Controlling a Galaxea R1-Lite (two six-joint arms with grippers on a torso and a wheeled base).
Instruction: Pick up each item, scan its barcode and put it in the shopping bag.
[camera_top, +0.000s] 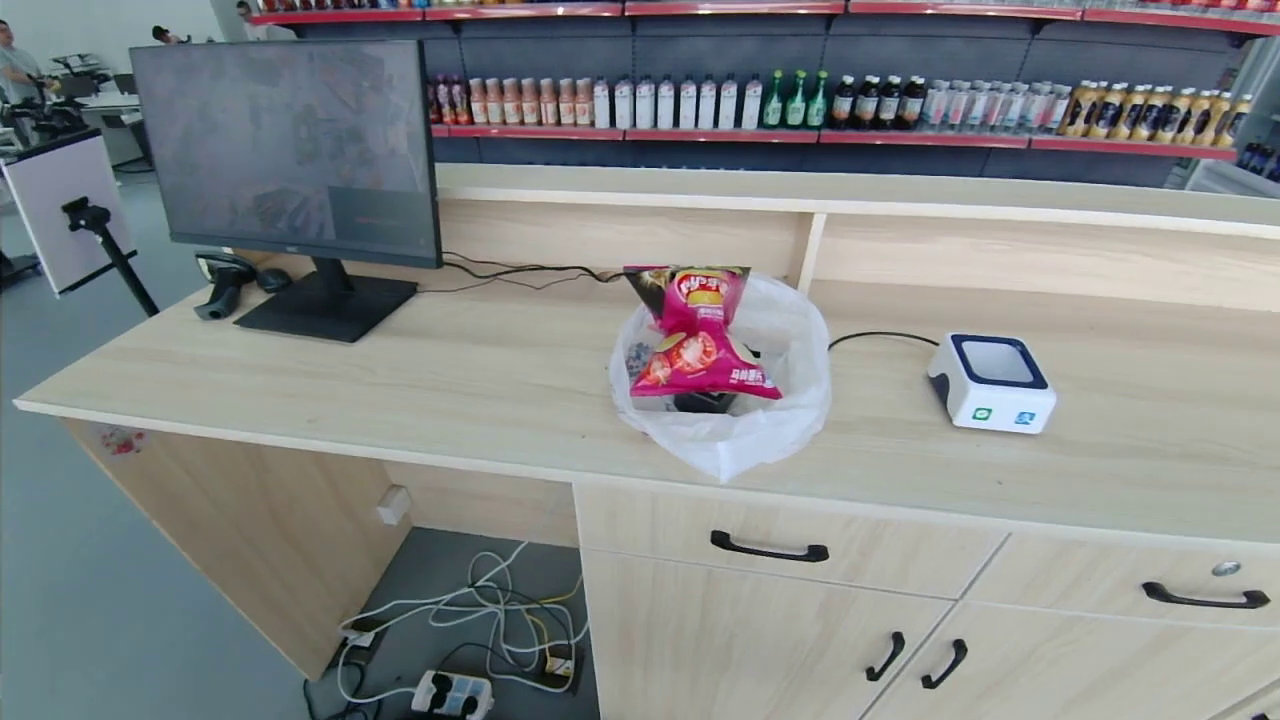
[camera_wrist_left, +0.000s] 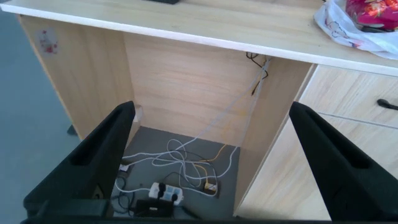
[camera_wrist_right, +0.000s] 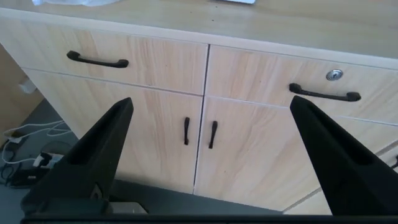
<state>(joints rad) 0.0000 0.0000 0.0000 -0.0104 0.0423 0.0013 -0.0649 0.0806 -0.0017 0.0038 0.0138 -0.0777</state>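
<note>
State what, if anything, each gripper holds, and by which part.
Nothing is held. The left gripper and the right gripper are both open and empty.

Head cam: high, in front of the counter (camera_top: 450, 380), facing forward and down. Counter at mid-range, shelves (camera_top: 800, 110) far off at 12 o'clock. Bag (camera_top: 720, 430) near centre, scanner (camera_top: 990, 385) at its 3 o'clock, monitor (camera_top: 285, 150) at its 10 o'clock.

Left wrist cam: above the level of the counter top, looking out between the spread fingers of the left gripper (camera_wrist_left: 211, 107) into the knee-hole (camera_wrist_left: 186, 93). Shares the bag, counter edge and floor cables (camera_wrist_left: 180, 155) with the head cam.

Right wrist cam: low and close, looking past the right gripper (camera_wrist_right: 211, 102) at drawers (camera_wrist_right: 124, 68) and doors (camera_wrist_right: 143, 137). Shares these and the lock (camera_wrist_right: 334, 74) with the head cam.
</note>
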